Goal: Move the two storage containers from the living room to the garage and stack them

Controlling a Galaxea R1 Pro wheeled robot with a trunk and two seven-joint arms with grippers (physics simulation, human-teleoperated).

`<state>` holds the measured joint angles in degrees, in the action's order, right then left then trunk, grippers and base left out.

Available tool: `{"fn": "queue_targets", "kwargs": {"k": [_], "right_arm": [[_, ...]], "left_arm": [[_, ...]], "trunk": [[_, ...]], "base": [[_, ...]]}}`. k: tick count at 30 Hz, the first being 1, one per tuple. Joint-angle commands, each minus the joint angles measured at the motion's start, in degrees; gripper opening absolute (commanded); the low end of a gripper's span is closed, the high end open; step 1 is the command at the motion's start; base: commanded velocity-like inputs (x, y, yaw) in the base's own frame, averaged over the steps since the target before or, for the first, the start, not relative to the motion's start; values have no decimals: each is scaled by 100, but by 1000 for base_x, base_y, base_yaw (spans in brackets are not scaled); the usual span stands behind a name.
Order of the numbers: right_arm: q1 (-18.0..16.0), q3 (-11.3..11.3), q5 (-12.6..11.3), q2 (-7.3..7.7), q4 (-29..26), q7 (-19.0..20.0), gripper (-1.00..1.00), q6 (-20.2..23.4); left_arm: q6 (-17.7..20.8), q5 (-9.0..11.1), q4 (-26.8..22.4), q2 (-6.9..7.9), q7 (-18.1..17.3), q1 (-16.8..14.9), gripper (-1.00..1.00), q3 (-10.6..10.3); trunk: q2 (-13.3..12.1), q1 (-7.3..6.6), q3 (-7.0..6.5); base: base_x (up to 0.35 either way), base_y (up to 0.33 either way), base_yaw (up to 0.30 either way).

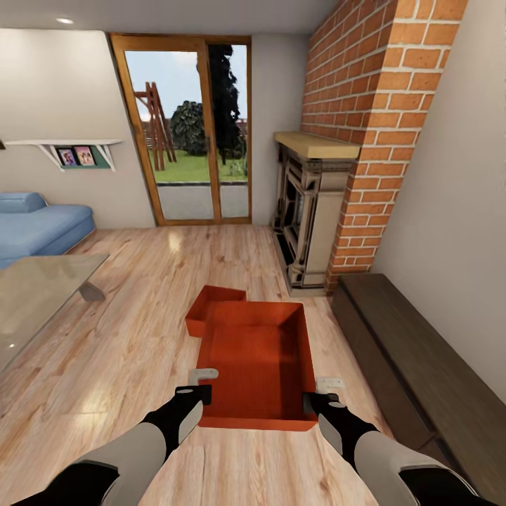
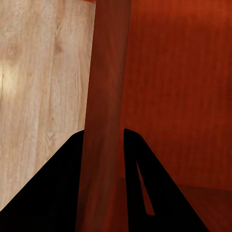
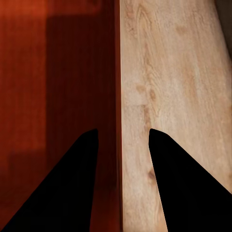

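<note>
Both claws are straddling the near bin's (image 1: 256, 365) side walls: left claw (image 2: 104, 145) pinching, right claw (image 3: 123, 140) gapped (fireplace (image 1: 309, 211) standing ahead).

No readable text, labels or numbers anywhere I look, two small framed pictures (image 1: 75, 156) on the far-left shelf (image 1: 42, 145) too blurred to read

A low dark wooden bench (image 1: 393, 344) runs along the wall at three o'clock; a glass-topped coffee table (image 1: 39, 292) sits at nine o'clock.
</note>
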<state>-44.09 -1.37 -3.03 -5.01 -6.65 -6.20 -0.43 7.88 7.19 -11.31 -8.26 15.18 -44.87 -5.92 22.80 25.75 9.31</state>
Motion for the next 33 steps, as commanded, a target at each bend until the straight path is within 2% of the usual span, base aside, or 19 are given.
{"fn": "queue_targets", "kwargs": {"k": [1,33], "right_arm": [[-3,-65,-101,-19,15,14,-100,-1],[-3,-65,-101,-22,15,14,-100,-1]], "left_arm": [[38,-112,-30,0,117,-4,-100,30],[37,-112,-30,0,117,-4,-100,30]], "trunk": [[11,3,2],[11,3,-291]], "base": [[0,0,0],[0,0,0]]}}
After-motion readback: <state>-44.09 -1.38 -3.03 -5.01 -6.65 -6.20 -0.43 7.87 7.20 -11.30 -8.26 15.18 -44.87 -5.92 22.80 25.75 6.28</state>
